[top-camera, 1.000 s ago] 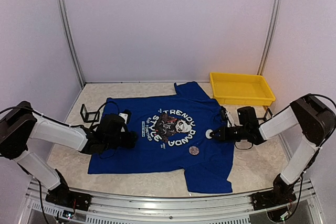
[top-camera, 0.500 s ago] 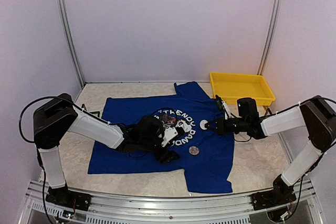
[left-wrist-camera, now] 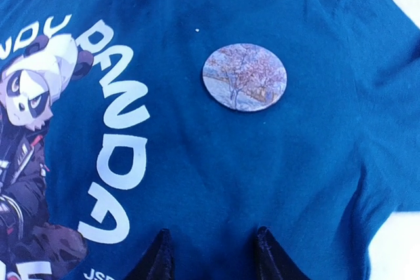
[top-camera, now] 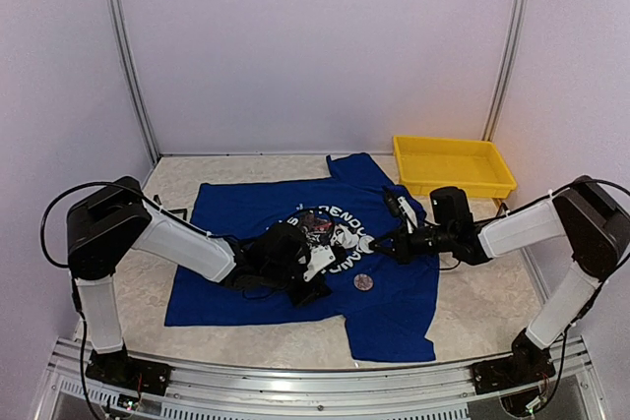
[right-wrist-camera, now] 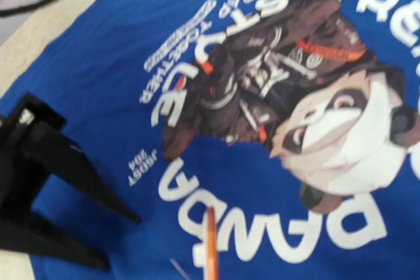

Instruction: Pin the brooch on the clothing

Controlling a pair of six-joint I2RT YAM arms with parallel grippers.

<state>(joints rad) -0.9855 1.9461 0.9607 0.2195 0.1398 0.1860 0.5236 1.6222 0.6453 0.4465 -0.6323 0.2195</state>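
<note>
We see the left arm stretched low, the left pincer released just beside the brooch on the T-shirt. The right arm reaches near the brooch, right pincer clenched.

The T-shirt is soft, matt cloth, lightly creased. Its chest print lies flat and smooth. At five o'clock from the print, the round brooch has a smooth printed face with a faint sheen. The tray at two o'clock is smooth, slightly glossy plastic. The table looks like pale speckled stone, matt. The frame posts are satin metal. The left arm and right arm have smooth white and matt black plastic shells.
</note>
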